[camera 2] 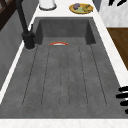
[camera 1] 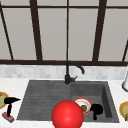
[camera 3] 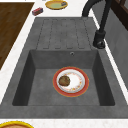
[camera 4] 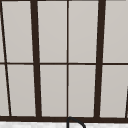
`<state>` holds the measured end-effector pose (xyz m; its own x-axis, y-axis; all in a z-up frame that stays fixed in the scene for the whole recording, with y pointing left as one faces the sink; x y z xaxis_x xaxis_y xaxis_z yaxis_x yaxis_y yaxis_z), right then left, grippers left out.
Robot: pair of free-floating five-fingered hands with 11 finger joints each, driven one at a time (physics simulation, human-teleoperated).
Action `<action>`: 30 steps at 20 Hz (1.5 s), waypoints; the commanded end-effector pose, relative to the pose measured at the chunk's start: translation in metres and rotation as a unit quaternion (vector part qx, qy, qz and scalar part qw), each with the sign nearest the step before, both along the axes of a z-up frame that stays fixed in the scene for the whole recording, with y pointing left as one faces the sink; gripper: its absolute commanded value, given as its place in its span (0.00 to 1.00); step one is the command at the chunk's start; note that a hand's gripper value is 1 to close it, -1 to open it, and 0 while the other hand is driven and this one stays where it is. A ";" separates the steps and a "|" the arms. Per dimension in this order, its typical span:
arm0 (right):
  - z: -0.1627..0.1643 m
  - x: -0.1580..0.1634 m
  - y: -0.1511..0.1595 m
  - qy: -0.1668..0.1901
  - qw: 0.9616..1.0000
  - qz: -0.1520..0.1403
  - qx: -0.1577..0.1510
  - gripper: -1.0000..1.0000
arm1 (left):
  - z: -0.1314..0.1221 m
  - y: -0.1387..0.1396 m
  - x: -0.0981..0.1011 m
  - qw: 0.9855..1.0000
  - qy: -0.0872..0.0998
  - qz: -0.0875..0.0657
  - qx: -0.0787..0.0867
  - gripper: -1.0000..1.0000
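Your right hand (camera 1: 96, 109), fingers curled and holding nothing, hovers just right of the plate (camera 1: 82, 105); your left hand (camera 1: 10, 101) hangs open above the sponge (camera 1: 8, 117).

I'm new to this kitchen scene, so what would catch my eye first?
A big red ball sits front and centre, before the sink. Behind it, in the basin, lies a red-rimmed plate with a brown lump on it, the right hand hanging just beside it. The left hand hovers over the left counter.
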<state>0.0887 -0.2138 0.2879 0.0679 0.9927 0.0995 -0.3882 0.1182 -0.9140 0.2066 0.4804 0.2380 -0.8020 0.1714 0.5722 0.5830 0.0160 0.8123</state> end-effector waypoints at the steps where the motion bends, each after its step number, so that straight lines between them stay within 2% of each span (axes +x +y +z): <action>1: 0.000 0.000 0.000 0.000 1.000 0.000 0.000 0.50 | -0.007 -0.021 -0.001 1.000 0.000 0.015 0.017 0.00; 4: 0.000 0.000 0.000 0.000 1.000 0.000 0.000 0.50 | -0.010 -0.037 0.000 1.000 -0.002 0.016 0.018 0.00; 7: 0.000 0.000 0.000 0.000 1.000 0.000 0.000 0.50 | -0.015 -0.046 -0.001 0.999 0.000 0.033 0.014 0.00; 10: 0.000 0.000 0.000 0.000 1.000 0.000 0.000 0.50 | -0.020 -0.055 -0.005 0.999 0.000 0.039 0.014 0.00; 12: 0.000 0.000 0.000 0.000 1.000 0.000 0.000 0.50 | -0.023 -0.053 -0.007 0.998 0.000 0.060 0.007 0.00; 16: 0.000 0.000 0.000 0.000 1.000 0.000 0.000 0.50 | -0.027 -0.058 -0.010 0.998 0.000 0.063 0.008 0.00; 22: 0.000 0.000 0.000 0.000 1.000 0.000 0.000 0.50 | -0.025 -0.076 -0.023 0.999 -0.008 0.048 0.014 0.00; 23: 0.000 0.000 0.000 0.000 1.000 0.000 0.000 0.50 | -0.025 -0.079 -0.017 0.999 -0.002 0.041 0.018 0.00; 25: 0.000 0.000 0.000 0.000 1.000 0.000 0.000 0.50 | -0.025 -0.076 -0.015 1.000 0.011 0.016 0.023 0.00; 26: 0.000 0.000 0.000 0.000 1.000 0.000 0.000 0.50 | -0.025 -0.076 -0.017 1.000 -0.003 0.003 0.019 0.00; 27: 0.000 0.000 0.000 0.000 1.000 0.000 0.000 0.50 | -0.025 -0.075 -0.017 1.000 -0.001 0.008 0.012 0.00; 29: 0.000 0.000 0.000 0.000 1.000 0.000 0.000 0.50 | -0.026 -0.077 -0.014 1.000 -0.001 0.007 0.014 0.00; 30: 0.000 0.000 0.000 0.000 1.000 0.000 0.000 0.50 | -0.027 -0.077 -0.016 1.000 -0.001 0.012 0.014 0.00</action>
<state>0.0887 -0.2138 0.2879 0.0679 0.9927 0.0995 -0.3882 0.1182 -0.9140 0.1903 0.4037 0.2126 -0.8058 0.1438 0.5745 0.5808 0.0021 0.8140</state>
